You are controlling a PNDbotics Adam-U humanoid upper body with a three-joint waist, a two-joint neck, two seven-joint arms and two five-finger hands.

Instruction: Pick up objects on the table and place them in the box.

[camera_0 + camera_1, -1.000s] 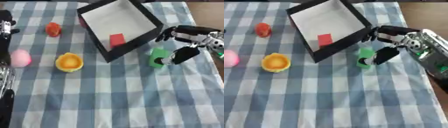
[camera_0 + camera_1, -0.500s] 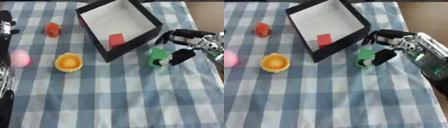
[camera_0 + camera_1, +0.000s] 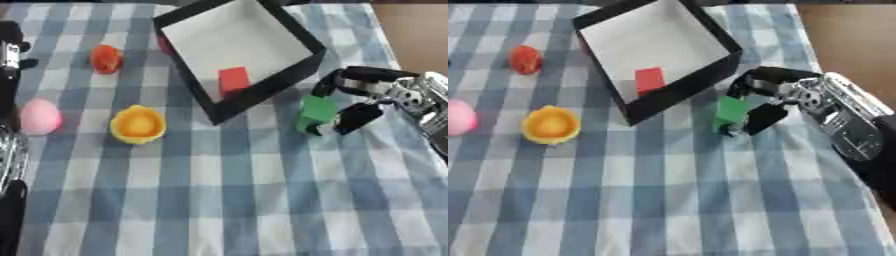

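Observation:
A green block stands on the checked cloth just right of the black box, near the box's right corner. My right hand comes in from the right and is curled round the block. The thumb lies against its right side and the fingers bend over its far edge. A red block lies on the white floor of the box. Parts of my left arm and hand show along the left edge, far from the block.
On the left of the cloth lie an orange-red object, a pink egg shape and a yellow-orange cup shape. The table's right edge runs close behind my right hand.
My right hand has moved left toward the green block and its fingers have curled down over it. The block stays where it was.

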